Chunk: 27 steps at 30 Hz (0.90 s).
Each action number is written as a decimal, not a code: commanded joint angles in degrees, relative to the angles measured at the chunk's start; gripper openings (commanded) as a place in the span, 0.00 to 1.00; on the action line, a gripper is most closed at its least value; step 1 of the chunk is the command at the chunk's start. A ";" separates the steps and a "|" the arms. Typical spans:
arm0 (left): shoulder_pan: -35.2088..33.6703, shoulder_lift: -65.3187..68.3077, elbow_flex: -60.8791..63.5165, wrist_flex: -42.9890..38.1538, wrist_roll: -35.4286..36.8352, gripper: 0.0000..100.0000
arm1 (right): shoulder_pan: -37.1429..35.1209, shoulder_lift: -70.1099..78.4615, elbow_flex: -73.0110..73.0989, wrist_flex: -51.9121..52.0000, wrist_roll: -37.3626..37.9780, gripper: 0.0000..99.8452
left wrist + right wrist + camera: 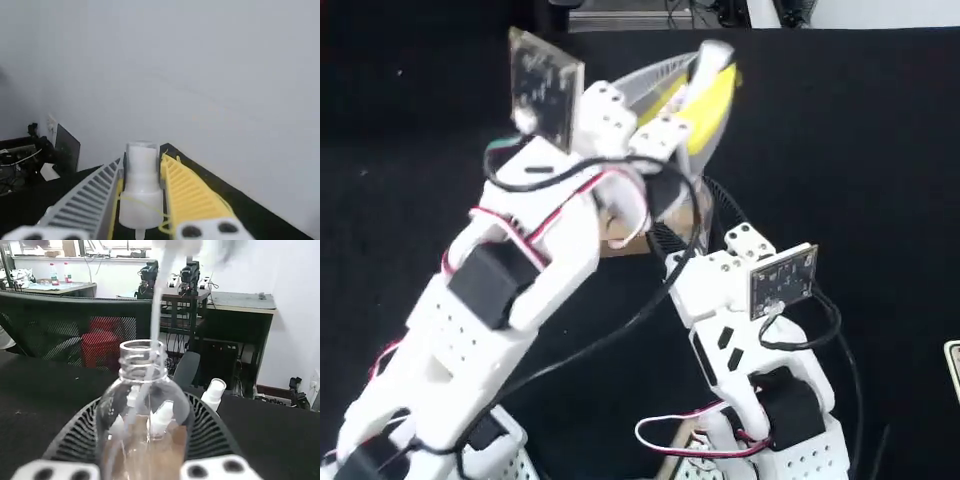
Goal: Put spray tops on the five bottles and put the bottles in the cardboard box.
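Note:
My left gripper (142,160) points sideways and is shut on a white spray top (142,187) with a clear cap, held between its grey and yellow fingers. In the high view, the left gripper (705,68) hangs over the table's far middle. Just below it, my right gripper (150,405) is shut on a clear bottle (142,362) that stands upright with its neck open. The spray top's thin dip tube (156,300) comes down from above into that neck. From overhead, the right gripper (695,218) and bottle are mostly hidden under the left arm.
A white spray top (215,392) sits on another bottle behind the held one, and others show blurred through the glass. A brown patch (620,240), perhaps cardboard, peeks out under the left arm. A pale object (952,365) sits at the right edge.

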 commanded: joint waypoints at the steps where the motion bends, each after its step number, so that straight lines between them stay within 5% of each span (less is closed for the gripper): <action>1: 0.31 -8.00 6.90 0.18 0.44 0.15 | -0.35 -1.10 -0.57 -1.58 -0.26 0.01; 4: 0.31 -15.03 13.76 0.18 0.53 0.26 | -0.35 -1.10 -0.57 -1.58 -0.26 0.01; 12: -2.15 -30.24 22.37 0.18 0.00 0.27 | -0.35 -0.66 -0.22 -1.58 -0.26 0.01; 20: -24.31 -41.58 28.09 3.52 0.44 0.27 | 8.88 2.24 2.95 -17.05 -3.78 0.01; 27: -38.29 -50.64 46.64 -2.73 0.53 0.27 | 20.22 20.88 5.49 -36.66 4.75 0.01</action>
